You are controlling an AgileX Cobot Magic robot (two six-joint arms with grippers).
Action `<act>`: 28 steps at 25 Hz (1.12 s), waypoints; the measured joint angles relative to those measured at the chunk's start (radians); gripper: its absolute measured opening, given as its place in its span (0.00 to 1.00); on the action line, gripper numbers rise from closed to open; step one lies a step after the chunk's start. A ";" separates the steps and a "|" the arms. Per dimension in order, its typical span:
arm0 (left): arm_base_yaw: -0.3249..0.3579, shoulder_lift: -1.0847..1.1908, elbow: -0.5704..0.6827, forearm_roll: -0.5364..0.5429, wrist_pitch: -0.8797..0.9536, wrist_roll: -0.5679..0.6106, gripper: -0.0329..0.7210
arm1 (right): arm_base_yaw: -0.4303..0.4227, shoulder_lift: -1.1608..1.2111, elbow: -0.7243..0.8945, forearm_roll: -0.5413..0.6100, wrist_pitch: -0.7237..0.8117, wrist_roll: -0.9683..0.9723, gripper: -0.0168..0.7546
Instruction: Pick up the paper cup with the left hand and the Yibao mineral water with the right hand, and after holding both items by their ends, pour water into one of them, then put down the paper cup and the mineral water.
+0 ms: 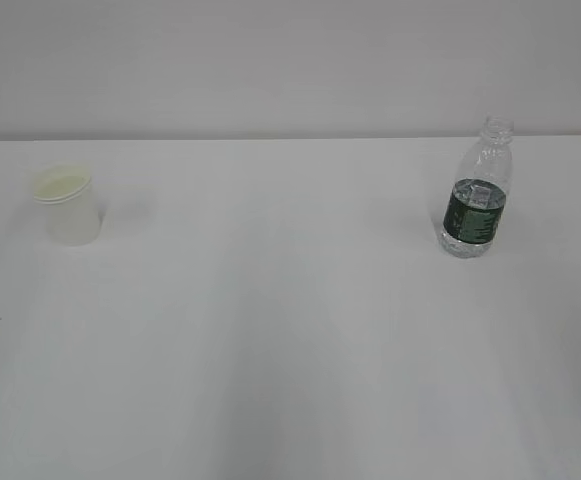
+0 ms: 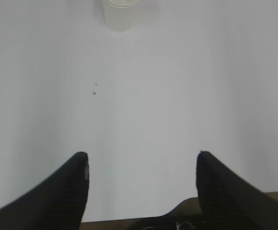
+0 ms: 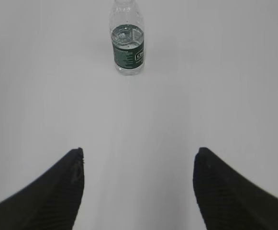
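The white paper cup (image 1: 70,208) stands upright on the white table at the left. In the left wrist view the paper cup (image 2: 118,14) is at the top edge, far ahead of my left gripper (image 2: 142,155), which is open and empty. The Yibao mineral water (image 1: 477,195), a clear capless bottle with a dark green label, stands upright at the right. In the right wrist view the bottle (image 3: 127,40) is far ahead of my right gripper (image 3: 139,152), also open and empty. Neither arm shows in the exterior view.
The white table (image 1: 290,340) runs back to a pale wall (image 1: 270,60). Two tiny specks (image 2: 94,91) lie on the table between the left gripper and the cup. A brown edge (image 2: 129,224) shows under the left gripper.
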 joint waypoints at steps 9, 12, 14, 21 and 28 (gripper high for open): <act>0.000 -0.012 0.000 -0.005 0.023 0.000 0.71 | 0.000 -0.051 0.000 0.001 0.053 0.000 0.72; 0.000 -0.029 0.000 -0.006 0.036 0.000 0.70 | 0.000 -0.069 0.000 0.001 0.071 0.000 0.72; 0.000 -0.047 0.000 -0.014 0.045 0.000 0.69 | 0.000 -0.083 0.000 0.001 0.082 0.000 0.72; 0.000 -0.120 0.000 -0.028 0.084 0.000 0.68 | 0.000 -0.113 0.000 0.001 0.112 0.000 0.72; 0.000 -0.173 0.018 -0.049 0.106 0.000 0.67 | 0.000 -0.172 0.008 0.015 0.155 0.008 0.72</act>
